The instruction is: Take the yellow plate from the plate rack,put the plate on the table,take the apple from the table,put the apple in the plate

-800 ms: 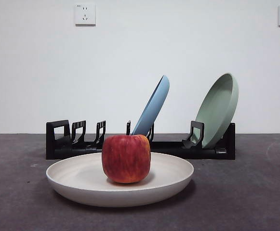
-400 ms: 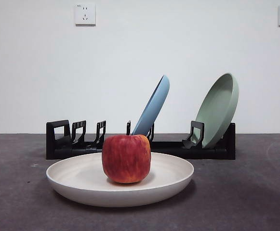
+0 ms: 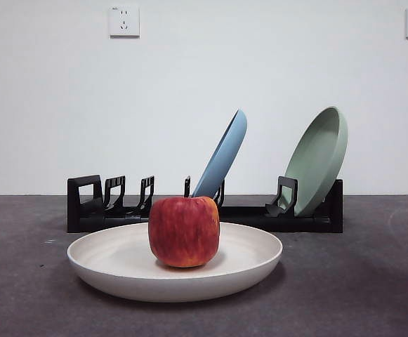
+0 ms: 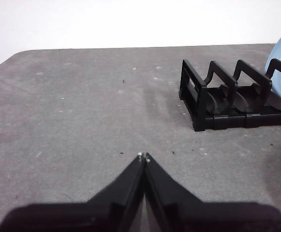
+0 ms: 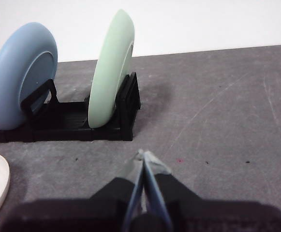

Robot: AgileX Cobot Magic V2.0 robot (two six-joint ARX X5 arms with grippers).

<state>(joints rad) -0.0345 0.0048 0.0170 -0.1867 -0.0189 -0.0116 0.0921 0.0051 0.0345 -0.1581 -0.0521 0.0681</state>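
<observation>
Front view shows the apple (image 3: 184,231), red with yellow-orange streaks, upright at the middle of the yellow plate (image 3: 119,263) on the table (image 3: 358,295); left gripper (image 4: 143,156) and right gripper (image 5: 143,155) clenched, holding nothing, well apart from it; risk judged small: a bumped plate could topple the apple.

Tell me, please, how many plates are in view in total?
3. The cream plate lies flat on the table, holding the apple. The blue plate and the green plate lean in the rack behind it. None appears hidden.
</observation>
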